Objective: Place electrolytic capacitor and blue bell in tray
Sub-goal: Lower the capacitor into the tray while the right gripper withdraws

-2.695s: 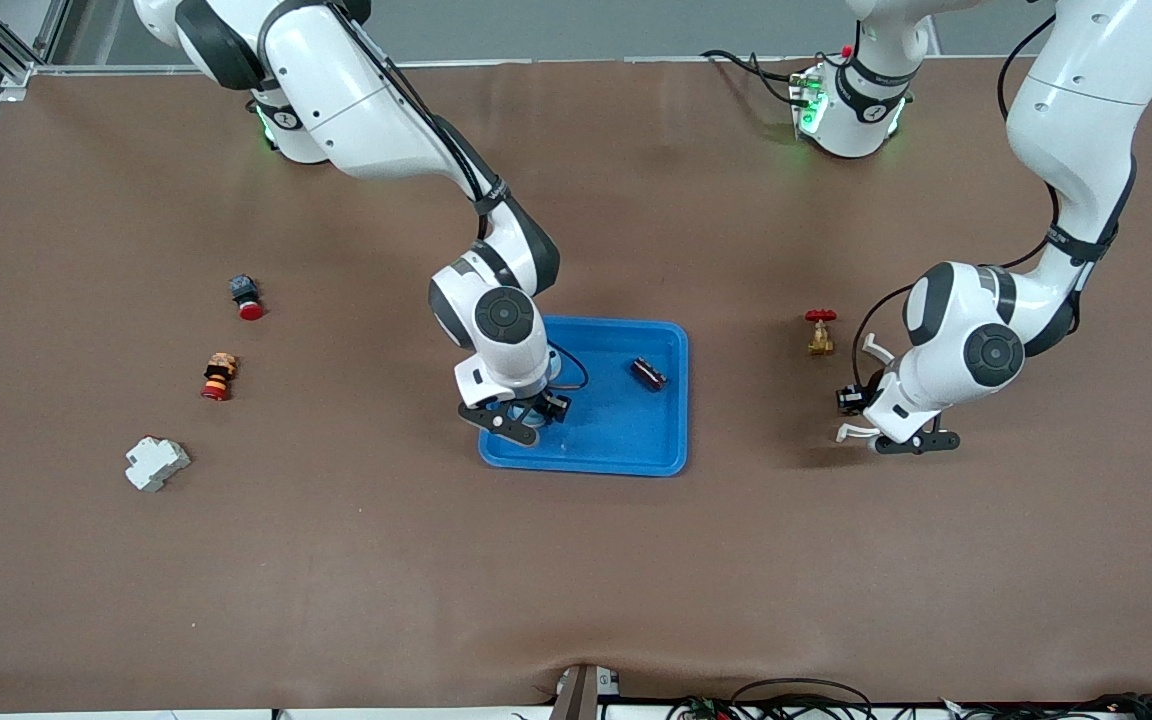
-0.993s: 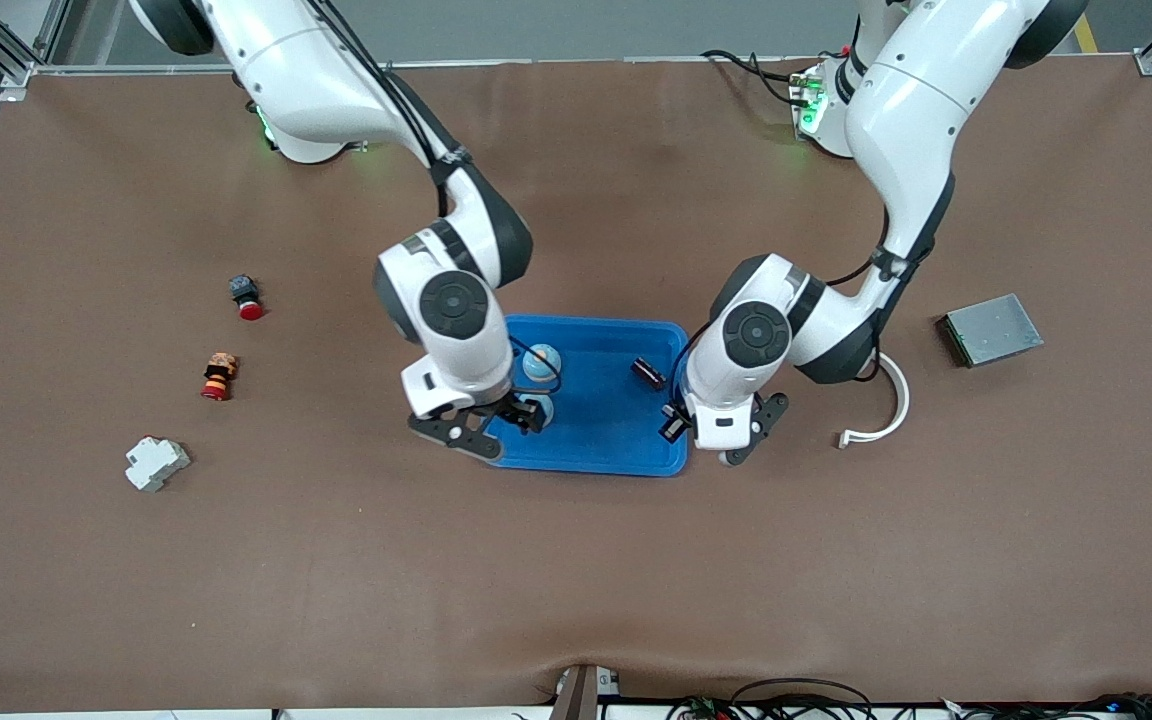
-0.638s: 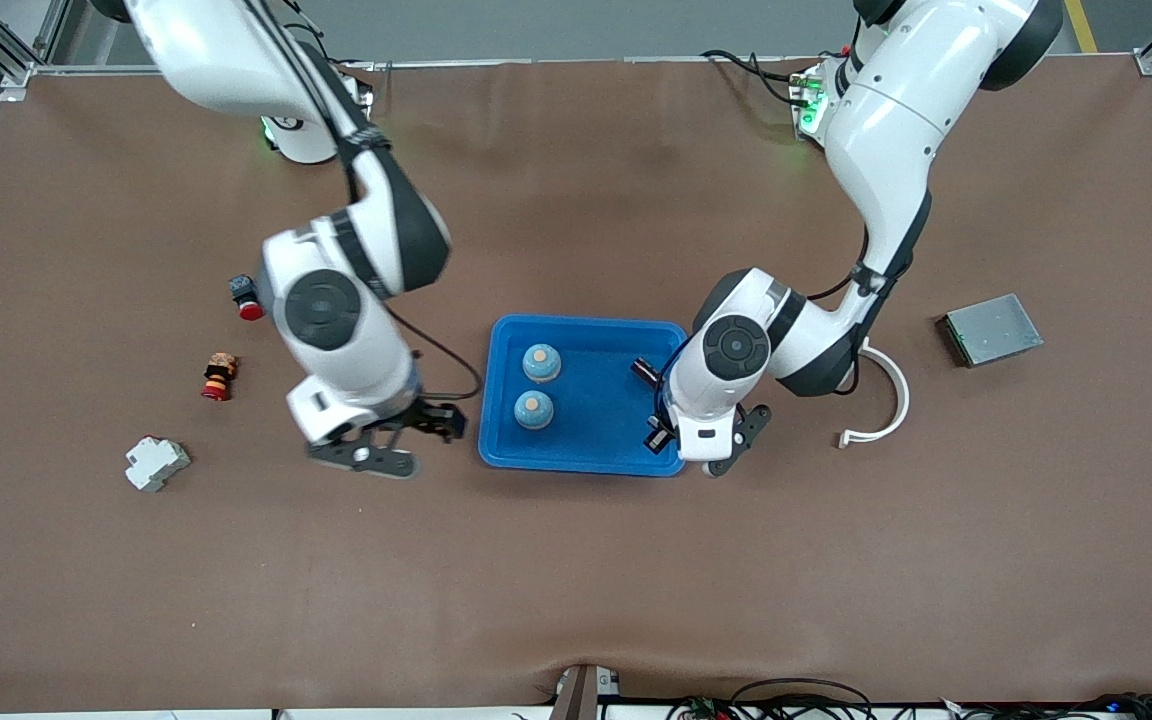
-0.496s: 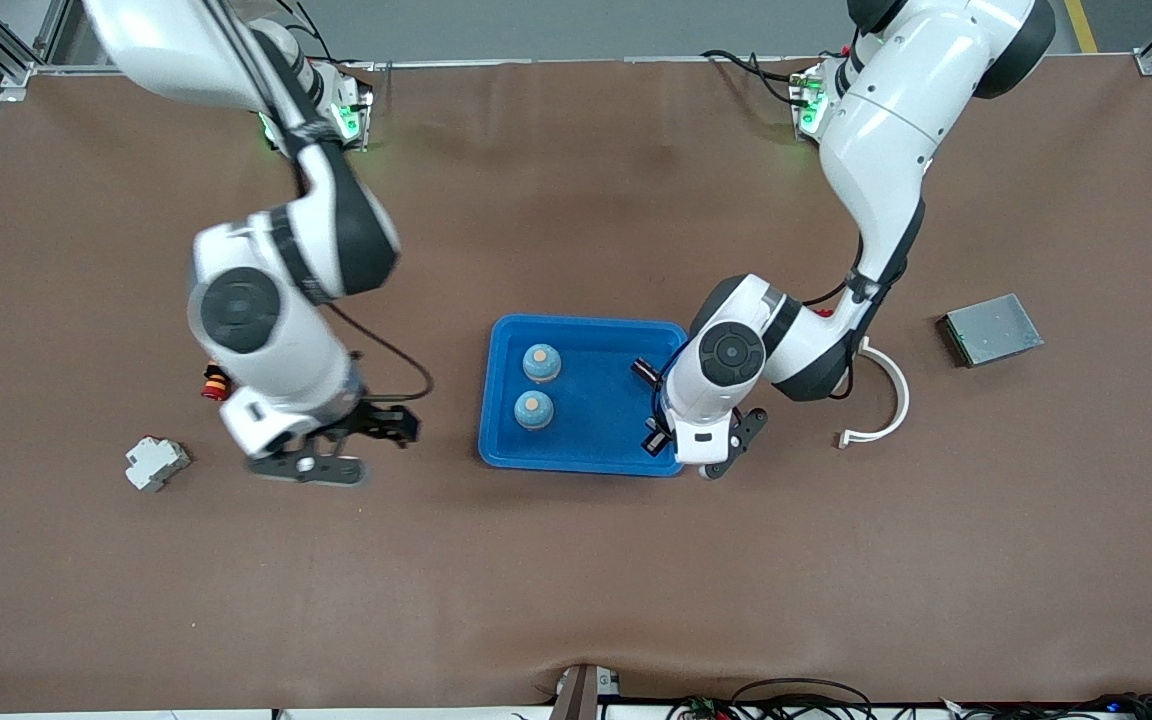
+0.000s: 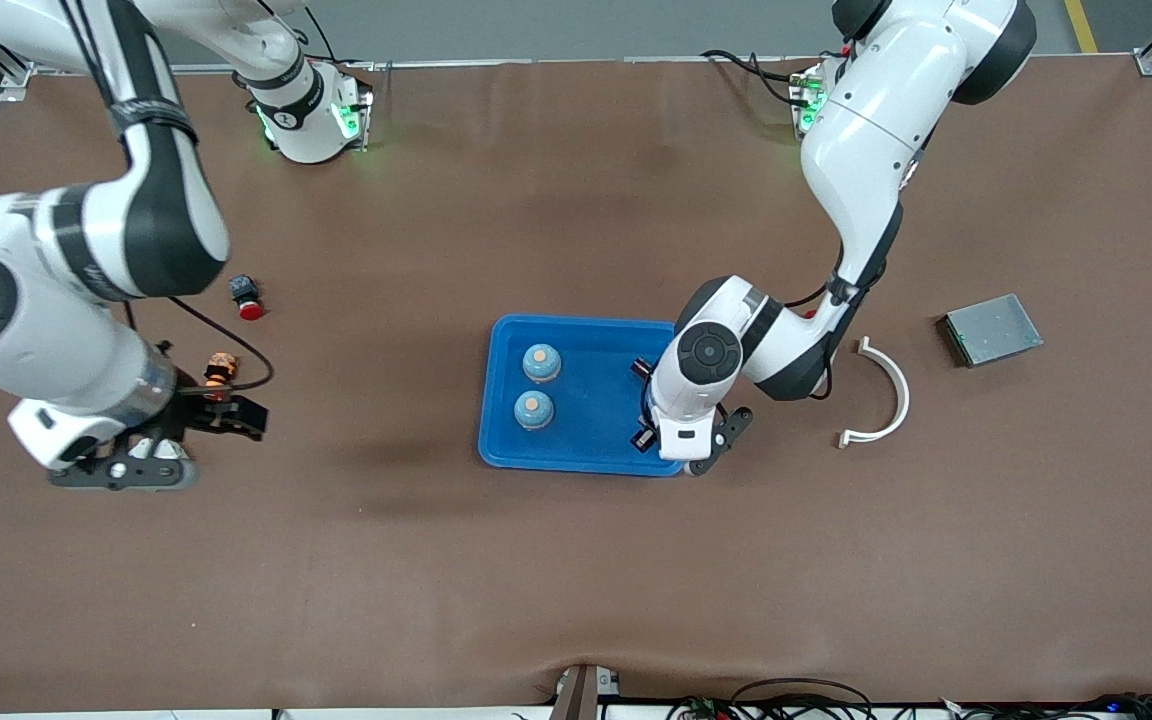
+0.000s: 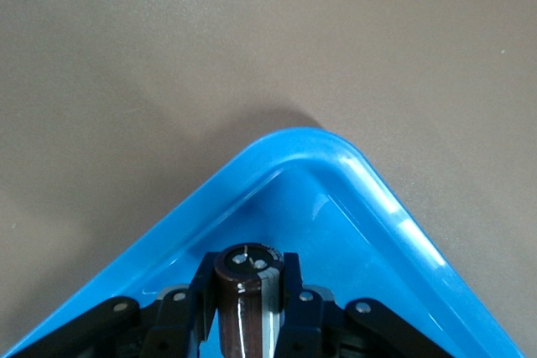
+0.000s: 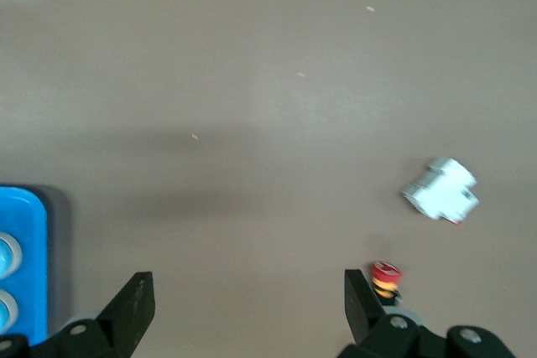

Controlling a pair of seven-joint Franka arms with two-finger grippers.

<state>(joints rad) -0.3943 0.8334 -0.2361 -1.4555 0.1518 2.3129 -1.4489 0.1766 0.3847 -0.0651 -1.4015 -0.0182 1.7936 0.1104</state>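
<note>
My left tool (image 6: 247,312) is clenched on the electrolytic capacitor (image 6: 246,295), a small dark cylinder with a glossy sleeve and a metal end cap. It hangs over the corner of the tray (image 5: 586,455) that lies nearest the front edge of the counter (image 5: 576,560) on the left arm's side. I judge the capacitor light and rigid, its sleeve slippery; the sound hold is across the round body, as now, never on the end cap. Two short metal terminals are visible on its top end.

Two blue bells (image 5: 541,362) (image 5: 533,409) already sit in the tray, toward its right-arm end. I judge them light, hard and prone to roll; grip low on the dome.

My right tool (image 5: 161,440) is released, holding nothing, moving over the counter's right-arm end near a white block (image 7: 440,189) and a red button (image 7: 385,276).

No brand, label or writing is legible anywhere.
</note>
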